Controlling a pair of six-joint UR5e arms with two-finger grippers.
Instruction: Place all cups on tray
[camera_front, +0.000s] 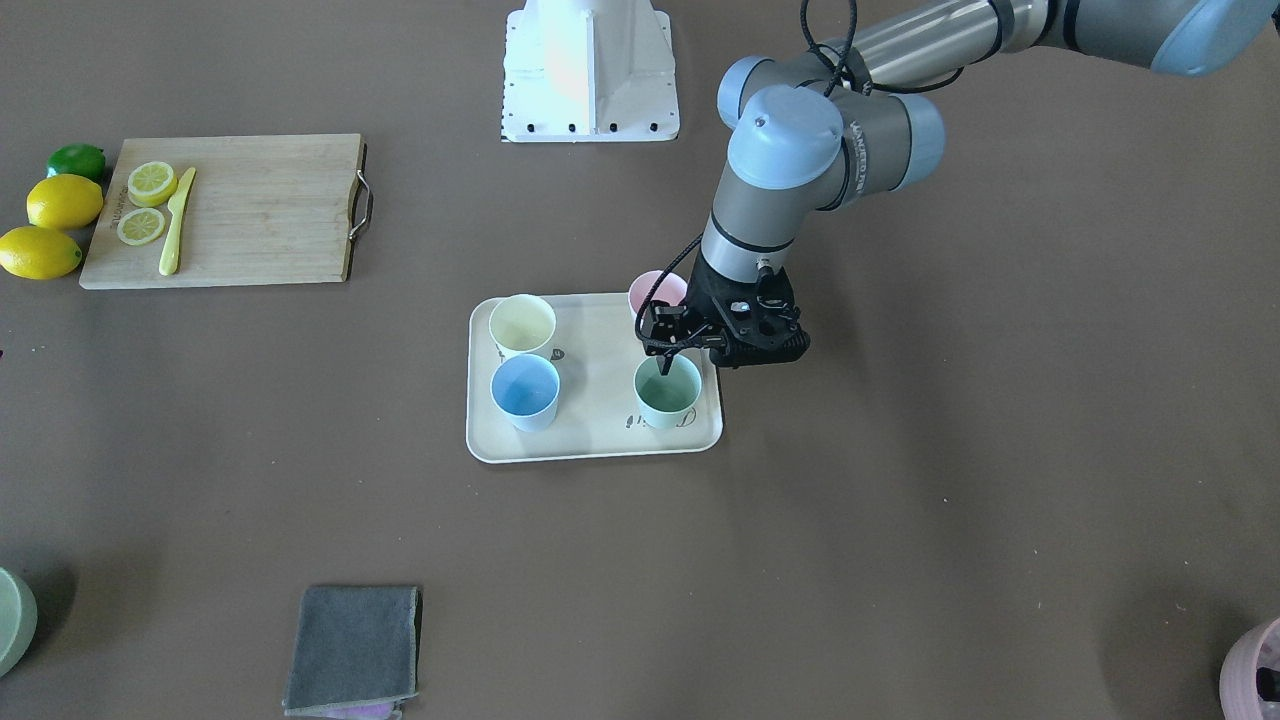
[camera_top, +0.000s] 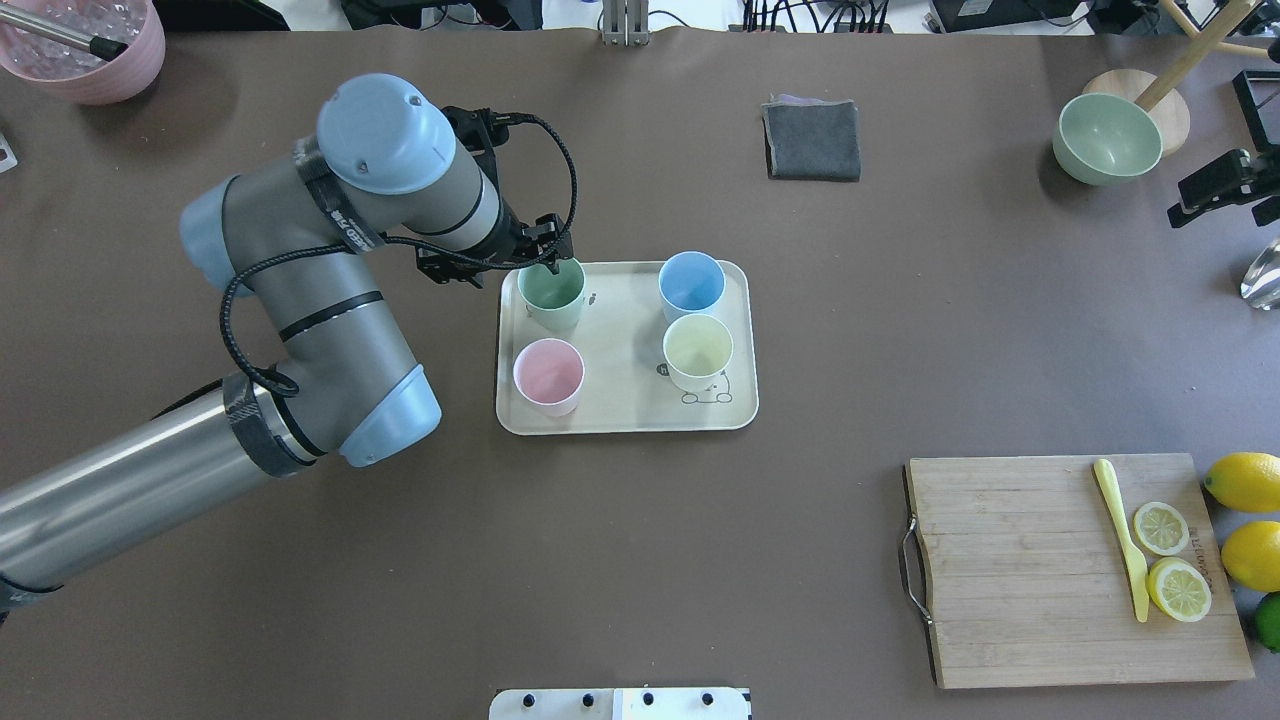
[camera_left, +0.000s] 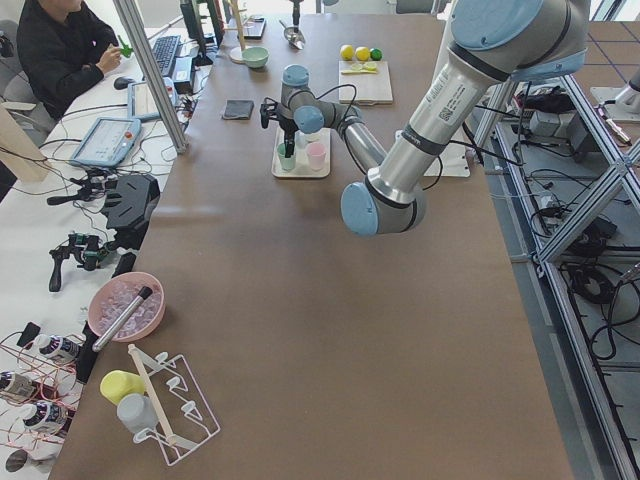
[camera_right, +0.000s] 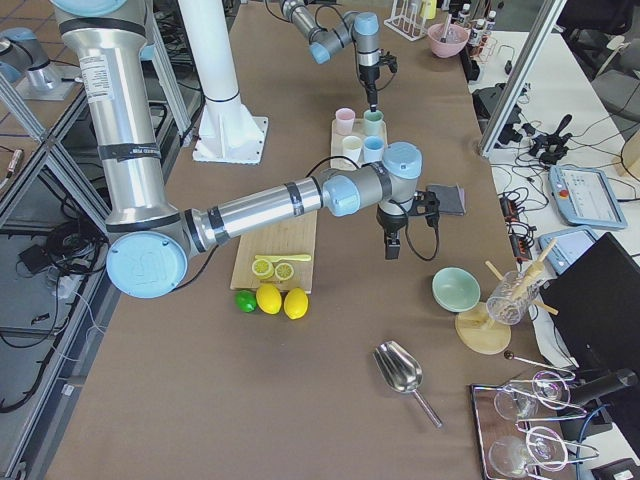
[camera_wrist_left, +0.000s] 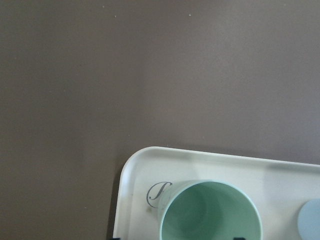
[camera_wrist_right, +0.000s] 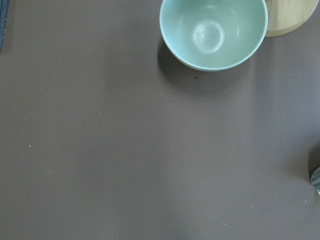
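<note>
1. Green cup (camera_front: 668, 395) stands upright on the cream tray (camera_front: 600, 345), in the corner by my left claw (camera_front: 660, 356). Pink cup (camera_top: 548, 375), blue cup (camera_top: 691, 283) and pale yellow cup (camera_top: 698, 350) are upright on it too, the last two touching.
2. Left claw is released, fingers wide. Wrist view shows one tip inside the green cup and one outside, wall btw them, no squeeze.
3. Right claw (camera_right: 390, 250) hangs over the table btw grey cloth (camera_right: 447, 200) and green bowl (camera_right: 456, 288). Open, not clenched.
4. Handling (my guess): cups look like light, stiff, thin-wall plastic. Smooth, so prob slippery and easy to tip. Best hold is a pinch on the rim wall, one finger in, one out, then lift straight up.
5. Four cups on the tray, so task prob at or near its end.
6. Surface is a flat matte brown table (camera_front: 900, 500). Wooden cutting board (camera_front: 230, 210) w/ lemon slices sits well apart from the tray.
7. Room: lab w/ side bench, operator (camera_left: 60, 50) seated there.
</note>
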